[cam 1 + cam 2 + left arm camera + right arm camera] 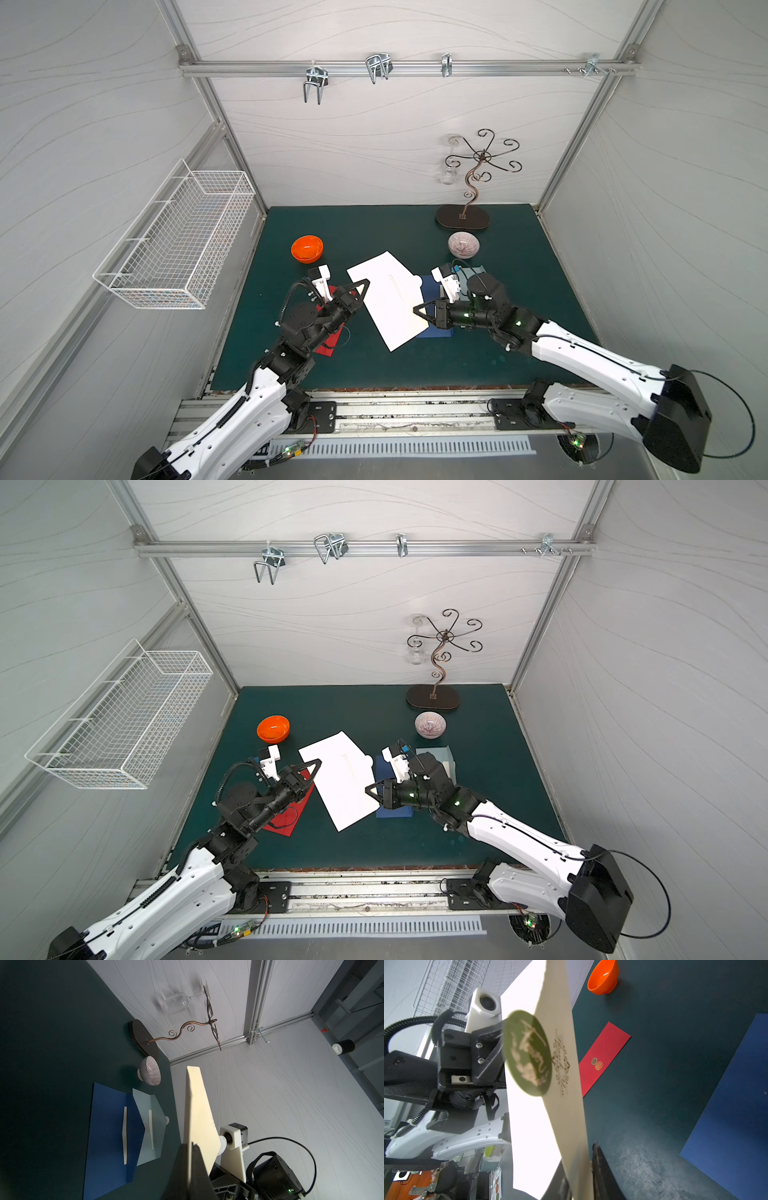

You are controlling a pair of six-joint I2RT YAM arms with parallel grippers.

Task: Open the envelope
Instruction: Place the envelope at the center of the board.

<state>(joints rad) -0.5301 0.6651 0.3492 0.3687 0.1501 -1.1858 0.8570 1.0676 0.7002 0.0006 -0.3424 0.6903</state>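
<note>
At the centre of both top views, a large white rectangular paper envelope (390, 301) is being held above the dark green table mat (415, 365), turned diagonally in the frame. Its left edge is being clamped by the left gripper (365, 286), whose black jaws are being pressed tight on the paper. At its right edge, the right gripper (416, 310) is being placed with one jaw on each side of the paper. Whether the paper is being pinched there cannot be told.

In the right wrist view, a round dark green sticker with gold lettering (527, 1053) is being shown on the envelope.

On the mat, a flat red envelope (328, 347) is being partly covered by the left arm, lower left of centre. A dark blue envelope (429, 287) is being partly covered by the right arm. A glossy orange bowl (307, 248) is being shown to the upper left of the white envelope.
</note>
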